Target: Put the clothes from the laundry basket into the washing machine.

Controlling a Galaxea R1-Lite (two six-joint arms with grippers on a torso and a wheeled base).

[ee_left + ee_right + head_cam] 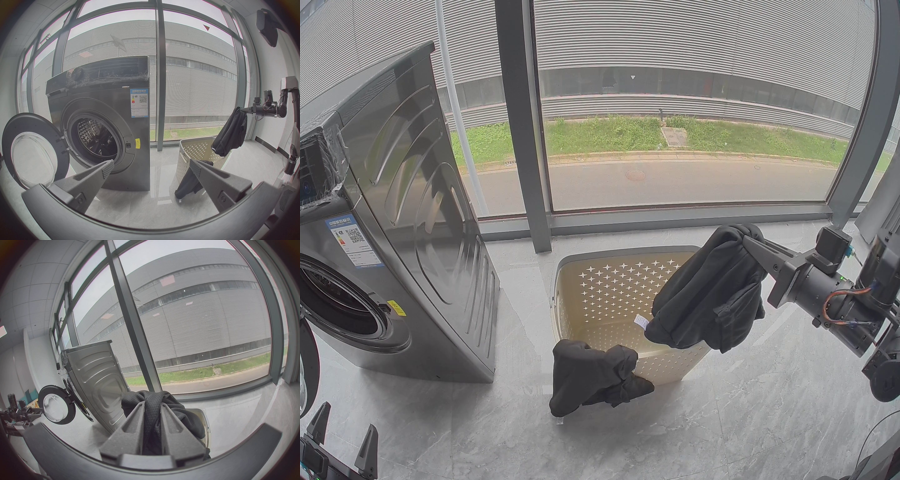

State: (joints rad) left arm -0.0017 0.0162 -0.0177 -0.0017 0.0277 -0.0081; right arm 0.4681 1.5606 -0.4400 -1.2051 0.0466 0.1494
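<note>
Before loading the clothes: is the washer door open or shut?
Open. The door is swung fully aside, leaving the drum exposed.

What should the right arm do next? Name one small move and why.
Probably swing the right gripper toward the washing machine: it is shut on the dark garment, hanging over the laundry basket, and the machine's door stands open.

A: What does the hanging black garment [709,294] hide?
B: The right wall of the laundry basket [612,281].
A: And the left edge?
B: It cuts off the washing machine [394,219]; the door [307,369] shows as a sliver.
</note>
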